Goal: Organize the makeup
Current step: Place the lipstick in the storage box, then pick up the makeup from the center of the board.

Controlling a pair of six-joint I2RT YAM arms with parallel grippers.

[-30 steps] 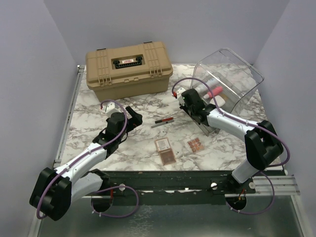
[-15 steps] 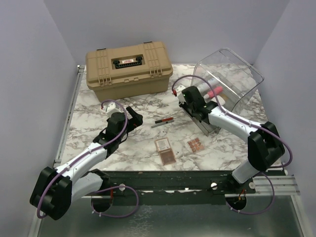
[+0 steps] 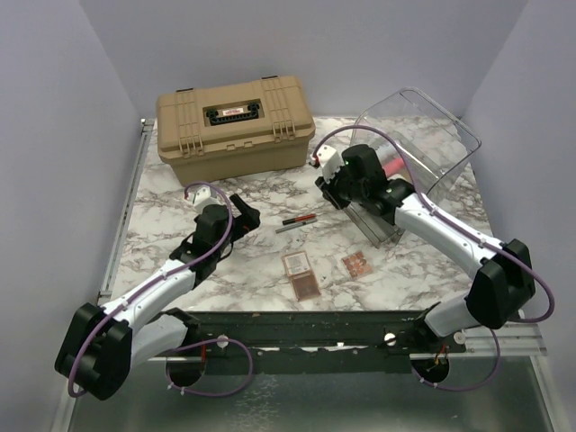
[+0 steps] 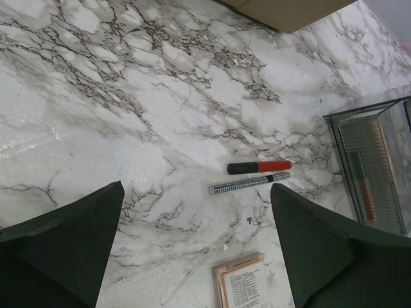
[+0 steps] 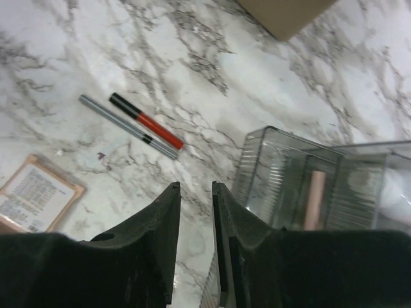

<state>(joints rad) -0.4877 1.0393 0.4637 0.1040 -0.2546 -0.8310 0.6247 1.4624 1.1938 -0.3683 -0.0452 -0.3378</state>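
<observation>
- My left end effector (image 4: 196, 189) hangs wide open above the desk (image 4: 96, 77), holding nothing.
- My right end effector (image 5: 196, 186) shows only a narrow gap, with nothing in it, beside the grey drawer (image 5: 286, 170).
- The red-black pencil (image 4: 259, 167) and the striped pencil (image 4: 249, 183) lie side by side on the desk.
- The palettes (image 3: 296, 263) lie nearer my bases.
- The pink tube (image 3: 392, 167) sits inside the clear bin (image 3: 441, 135).

I see a white, grey-veined marble tabletop (image 3: 153, 236) boxed in by plain lavender-grey walls: left wall (image 3: 54, 135), back wall (image 3: 297, 36), right wall (image 3: 540, 108). A dark rail (image 3: 315, 326) edges its near side, above a dull metal sheet (image 3: 342, 405). Light is soft and even.
</observation>
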